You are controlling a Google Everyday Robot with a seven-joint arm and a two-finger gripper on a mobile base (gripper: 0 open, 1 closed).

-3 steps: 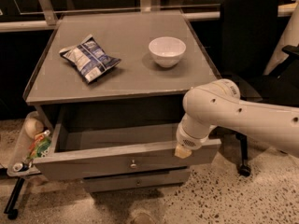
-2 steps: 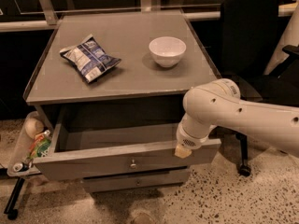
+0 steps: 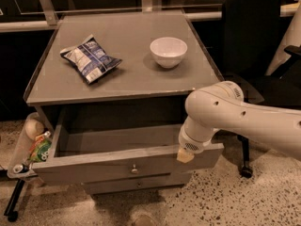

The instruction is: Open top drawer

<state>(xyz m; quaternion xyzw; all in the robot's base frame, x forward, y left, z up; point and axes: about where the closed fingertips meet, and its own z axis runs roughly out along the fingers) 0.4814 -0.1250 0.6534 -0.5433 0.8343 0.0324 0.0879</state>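
Little changed since a second ago: arm and drawer slightly further out. Gripper (image 3: 185, 155) low at the front rim of the top drawer (image 3: 94, 161), beige tip touching its right end. State of the jaws: cannot tell, wide or narrow. Top drawer pulled well out, stretching left from the jaws, grey inside showing. Knob (image 3: 134, 169) left of and just below the jaws. Slimmer drawer (image 3: 136, 185) beneath them, shut. White bowl (image 3: 168, 51) on the counter (image 3: 127, 79) beyond the jaws; chip bag (image 3: 90, 58) farther left. Black chair (image 3: 251, 36) off to their right.

Inside top drawer (image 3: 84, 166) free; hand (image 3: 185, 155) crowds right rim.
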